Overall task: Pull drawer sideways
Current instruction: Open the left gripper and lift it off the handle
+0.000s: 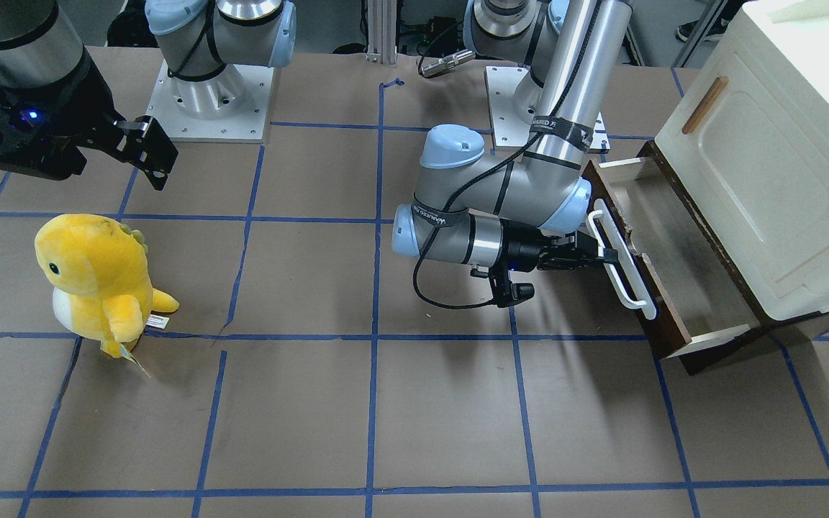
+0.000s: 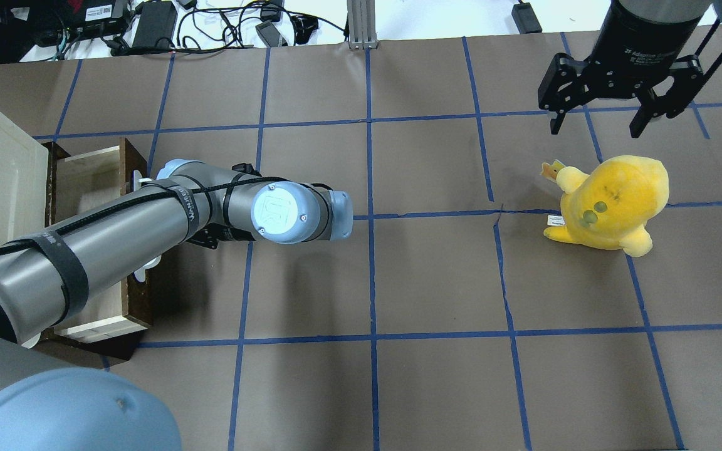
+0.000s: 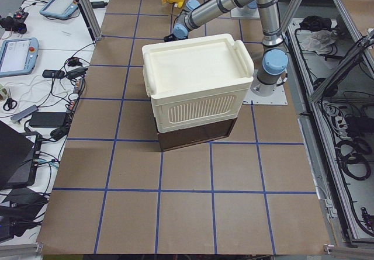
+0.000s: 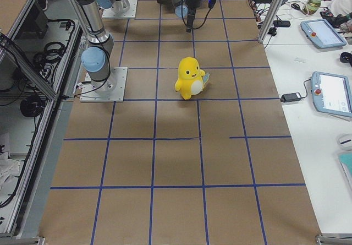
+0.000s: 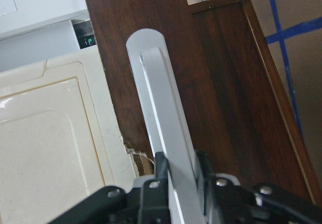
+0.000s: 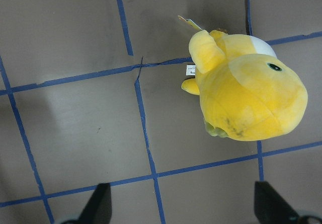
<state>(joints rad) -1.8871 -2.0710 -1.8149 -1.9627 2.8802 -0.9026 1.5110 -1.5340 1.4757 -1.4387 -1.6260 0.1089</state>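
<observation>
From across the table, the drawer sits at about three o'clock in the frame, drawn well out from under the cream-white cabinet, with its greyish floor open to view. The left gripper reaches in level from nine o'clock of the dark brown front and meets the white bar handle near its middle. A yellow plush dinosaur stands at nine o'clock on the brown paper-covered table, well apart from the drawer. Overhead, the drawer lies at nine o'clock, largely under the left forearm, which hides that gripper. The right gripper hangs at two o'clock with its jaws spread wide and nothing between them, just beyond the plush. From the left end, the cabinet blocks the drawer; the dark band beneath it is probably the cabinet's base. From the right end, the plush stands near centre, and the drawer is out of frame. The left wrist camera shows both fingers on either side of the handle, opening, with the brown front behind. The right wrist camera looks down on the plush at two o'clock.
</observation>
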